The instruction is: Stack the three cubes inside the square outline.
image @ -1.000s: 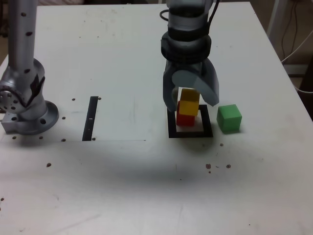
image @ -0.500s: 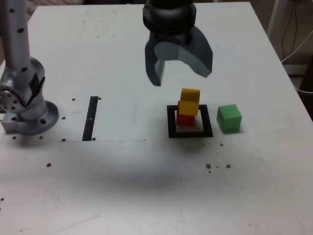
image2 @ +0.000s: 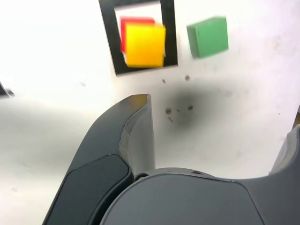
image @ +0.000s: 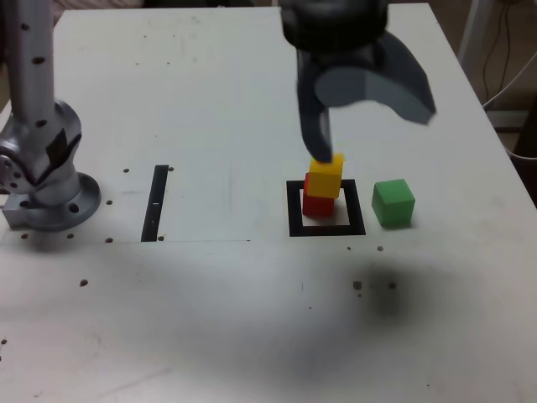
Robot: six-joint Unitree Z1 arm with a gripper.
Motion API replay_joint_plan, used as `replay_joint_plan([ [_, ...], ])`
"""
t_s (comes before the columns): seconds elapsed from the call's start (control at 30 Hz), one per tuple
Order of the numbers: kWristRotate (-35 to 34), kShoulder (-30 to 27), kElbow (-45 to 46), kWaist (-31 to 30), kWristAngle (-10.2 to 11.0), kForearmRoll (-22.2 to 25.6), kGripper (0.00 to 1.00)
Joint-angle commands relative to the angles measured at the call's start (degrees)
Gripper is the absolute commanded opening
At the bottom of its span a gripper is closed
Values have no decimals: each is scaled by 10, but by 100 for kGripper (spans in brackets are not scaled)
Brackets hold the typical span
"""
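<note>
The claw [image: 369, 126] hangs wide apart and empty above the table [image: 210, 319]. The yellow cube [image: 325, 177] sits on the red cube [image: 316, 203] inside the square outline [image: 294, 210]; the green cube [image: 393, 202] rests just beside the outline at three o'clock in the exterior view.

My own finger [image: 319, 138] hides the yellow cube's [image: 325, 178] upper back corner, the wrist view cuts off the square outline's [image2: 168, 37] far edge.

A silver arm column [image: 29, 75] dotted with dark screws on a round flanged base [image: 54, 206]; the gripper [image: 369, 117] has dark grey curved fingers [image2: 117, 154].
</note>
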Motion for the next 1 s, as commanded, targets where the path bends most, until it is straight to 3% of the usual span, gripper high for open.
replay_joint_plan([
  [0.0,-25,20,-12,-8,-6,0,99],
  [0.37,-162,101,-64,-19,2,-5,99],
  [0.83,-155,179,-88,40,15,-12,99],
  [0.97,-141,189,-77,65,10,-21,99],
])
